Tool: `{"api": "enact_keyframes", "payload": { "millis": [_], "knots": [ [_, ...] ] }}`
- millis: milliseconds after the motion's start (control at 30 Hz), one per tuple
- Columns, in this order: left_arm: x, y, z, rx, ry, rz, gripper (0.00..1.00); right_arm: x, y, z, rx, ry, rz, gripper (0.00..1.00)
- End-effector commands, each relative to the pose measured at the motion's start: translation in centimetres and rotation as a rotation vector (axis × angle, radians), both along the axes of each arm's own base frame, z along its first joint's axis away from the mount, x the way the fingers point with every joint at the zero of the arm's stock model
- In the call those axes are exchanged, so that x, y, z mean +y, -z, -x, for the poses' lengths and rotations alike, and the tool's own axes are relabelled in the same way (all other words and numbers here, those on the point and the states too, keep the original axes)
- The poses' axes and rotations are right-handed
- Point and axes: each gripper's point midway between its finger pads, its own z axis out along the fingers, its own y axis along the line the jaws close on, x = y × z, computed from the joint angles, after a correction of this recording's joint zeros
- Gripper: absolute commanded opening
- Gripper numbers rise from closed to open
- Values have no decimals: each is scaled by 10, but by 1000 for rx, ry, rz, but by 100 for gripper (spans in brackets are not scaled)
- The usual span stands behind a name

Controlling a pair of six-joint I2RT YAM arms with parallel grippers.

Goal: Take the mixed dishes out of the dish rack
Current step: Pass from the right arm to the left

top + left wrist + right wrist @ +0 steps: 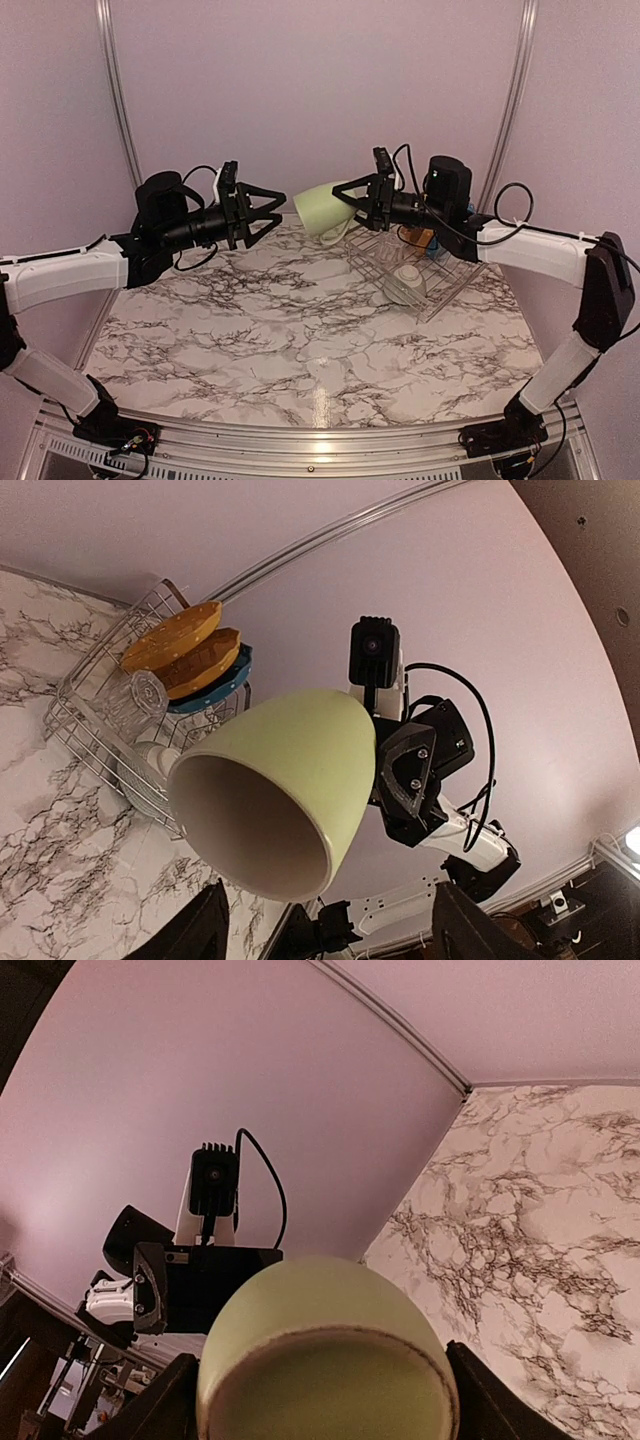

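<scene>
My right gripper [362, 204] is shut on the pale green mug [322, 211], holding it sideways in the air left of the dish rack [447, 283]. The mug's mouth [250, 825] faces my left gripper [272, 211], which is open a short way from the rim and holds nothing. In the right wrist view the mug's base [325, 1345] fills the gap between both fingers [168, 1402]. The rack [98, 658] holds two yellow-orange dotted plates [178, 638], a blue plate [222, 693], a clear glass [140, 695] and a small pale bowl [408, 281].
The marble tabletop [260, 330] spreads in front of both arms. A purple back wall with two metal uprights [118, 90] closes off the far side. The rack sits at the table's back right, under the right arm.
</scene>
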Motion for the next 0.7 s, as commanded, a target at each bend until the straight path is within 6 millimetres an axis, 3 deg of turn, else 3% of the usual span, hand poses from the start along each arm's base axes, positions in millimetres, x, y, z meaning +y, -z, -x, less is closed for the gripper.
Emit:
{"api": "enact_keyframes", "payload": {
  "millis": [0, 267, 667],
  "knots": [
    [-9, -17, 7, -31, 63, 95, 70, 15, -41, 17, -89, -87, -146, 37],
    [-14, -29, 11, -37, 94, 165, 56, 32, -33, 23, -58, -130, -197, 36],
    [-25, -21, 6, 40, 105, 208, 28, 48, -17, 19, -6, -91, -237, 37]
  ]
}}
